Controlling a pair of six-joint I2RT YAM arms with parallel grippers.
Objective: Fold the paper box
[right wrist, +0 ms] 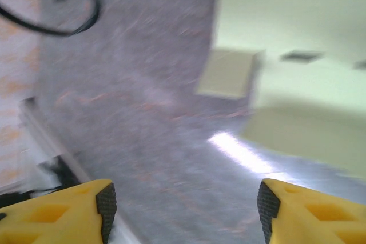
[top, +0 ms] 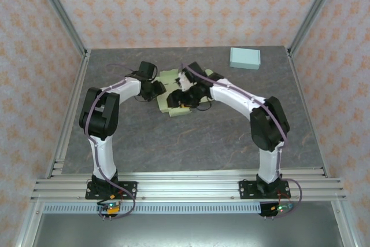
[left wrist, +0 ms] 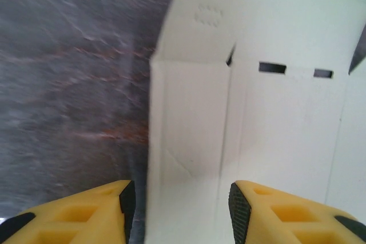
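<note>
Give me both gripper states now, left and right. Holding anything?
Left gripper: open, jaws either side of a paper box flap, no clamp visible.
Right gripper: open, holding nothing, over the table.

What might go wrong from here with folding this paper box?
1. Both wrists crowd over the paper box; the left gripper and right gripper might collide.
2. The left jaws stand open astride one flap; closing there could crease it off its fold line.
3. The right wrist view is smeared; a fast move may shove the box.
</note>
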